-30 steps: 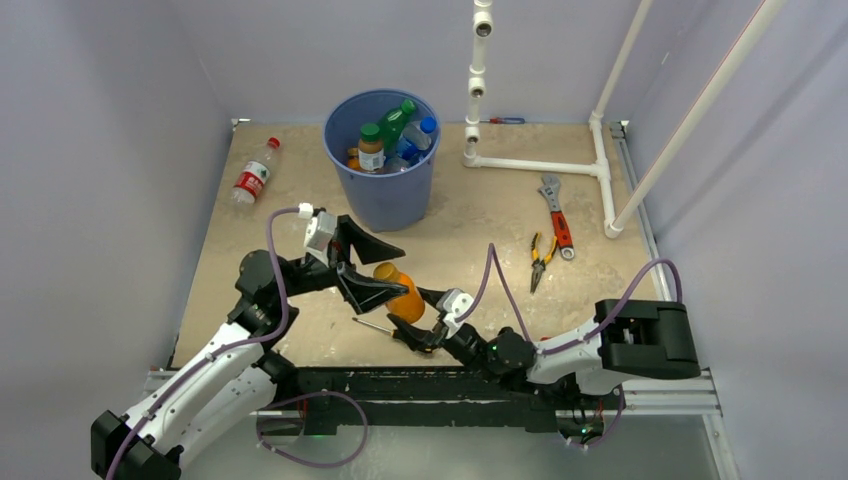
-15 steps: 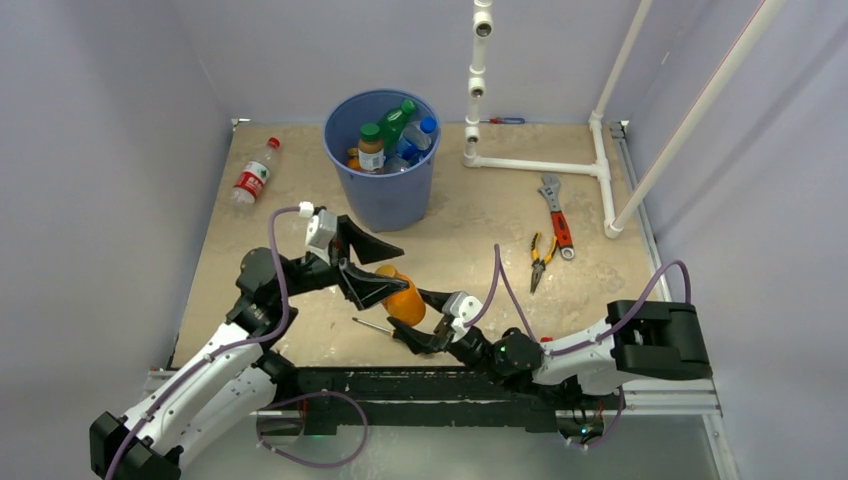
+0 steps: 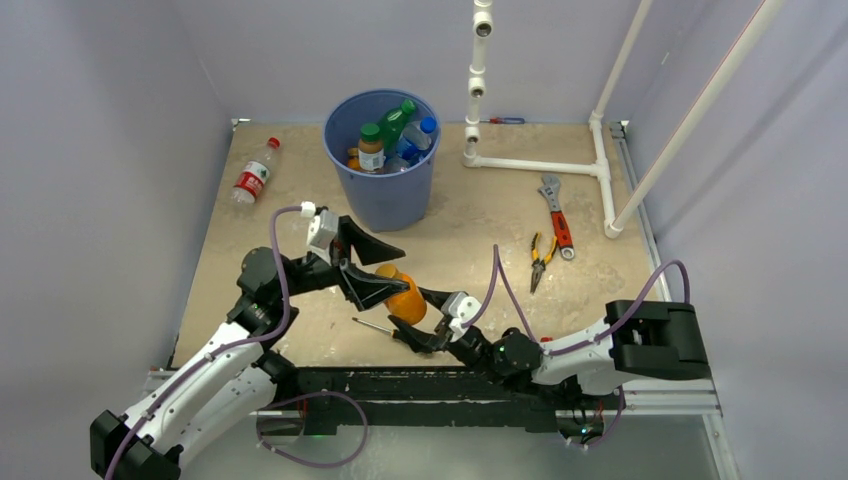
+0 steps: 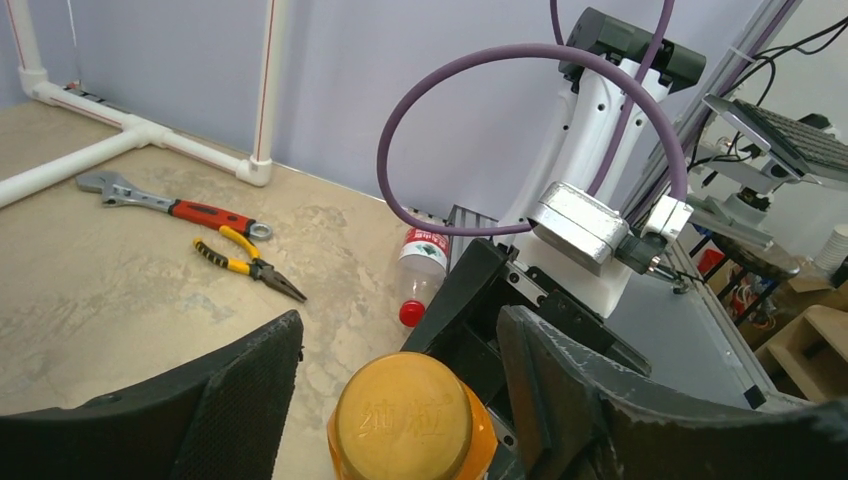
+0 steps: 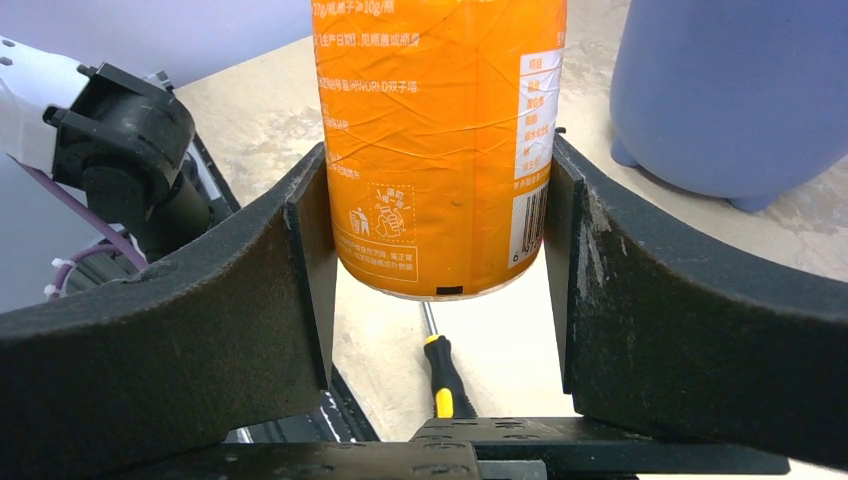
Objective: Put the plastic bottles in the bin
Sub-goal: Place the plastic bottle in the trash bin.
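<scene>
My right gripper (image 3: 412, 312) (image 5: 438, 200) is shut on an orange bottle (image 3: 405, 300) (image 5: 440, 150) and holds it well above the table. My left gripper (image 3: 400, 268) (image 4: 400, 330) is open, with its fingers either side of the bottle's orange cap (image 4: 415, 425) and not touching it. The blue bin (image 3: 380, 200) (image 5: 730, 90) stands at the back and holds several bottles (image 3: 390, 140). A clear bottle with a red label (image 3: 252, 178) lies at the far left. Another clear bottle with a red cap (image 4: 420, 270) lies by the table's near edge.
A yellow-and-black screwdriver (image 3: 372, 325) (image 5: 445, 385) lies under the held bottle. A red-handled wrench (image 3: 555, 215) (image 4: 170, 205) and yellow pliers (image 3: 540, 258) (image 4: 250, 265) lie to the right. A white pipe frame (image 3: 540, 165) stands at the back right.
My right arm has shifted a little and the orange bottle has moved slightly nearer with it. My left gripper stays open around the cap.
</scene>
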`<state>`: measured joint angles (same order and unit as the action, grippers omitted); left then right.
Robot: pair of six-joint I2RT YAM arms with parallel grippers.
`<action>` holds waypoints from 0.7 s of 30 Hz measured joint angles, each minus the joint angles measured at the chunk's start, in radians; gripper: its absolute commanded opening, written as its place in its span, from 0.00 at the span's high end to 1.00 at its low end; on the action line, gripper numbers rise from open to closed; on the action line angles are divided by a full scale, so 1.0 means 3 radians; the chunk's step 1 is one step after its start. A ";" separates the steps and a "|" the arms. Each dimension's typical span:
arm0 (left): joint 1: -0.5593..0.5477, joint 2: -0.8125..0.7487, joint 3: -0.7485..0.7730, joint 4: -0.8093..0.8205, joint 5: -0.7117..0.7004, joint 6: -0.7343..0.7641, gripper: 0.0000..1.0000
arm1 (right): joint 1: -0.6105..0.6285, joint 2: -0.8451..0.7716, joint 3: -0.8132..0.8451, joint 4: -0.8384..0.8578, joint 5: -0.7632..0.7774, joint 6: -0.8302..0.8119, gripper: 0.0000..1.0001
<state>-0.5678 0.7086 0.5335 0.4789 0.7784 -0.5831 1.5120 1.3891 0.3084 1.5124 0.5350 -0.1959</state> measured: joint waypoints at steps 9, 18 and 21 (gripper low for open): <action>-0.0014 0.0041 0.0000 -0.0015 -0.0001 0.0001 0.09 | 0.0000 0.0023 0.0000 -0.0001 0.0014 -0.0025 1.00; -0.0017 0.0047 0.0005 -0.0053 0.0001 0.0004 0.33 | 0.0000 -0.0111 0.0000 -0.0001 -0.0011 -0.0022 1.00; -0.0017 0.0092 0.0024 -0.0034 0.0014 -0.0005 0.39 | 0.0000 -0.0173 0.0000 -0.0005 -0.0009 -0.0023 1.00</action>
<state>-0.5728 0.7361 0.5407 0.4686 0.7826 -0.5846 1.5120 1.3373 0.3084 1.5108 0.5323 -0.2028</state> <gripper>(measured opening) 0.670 0.655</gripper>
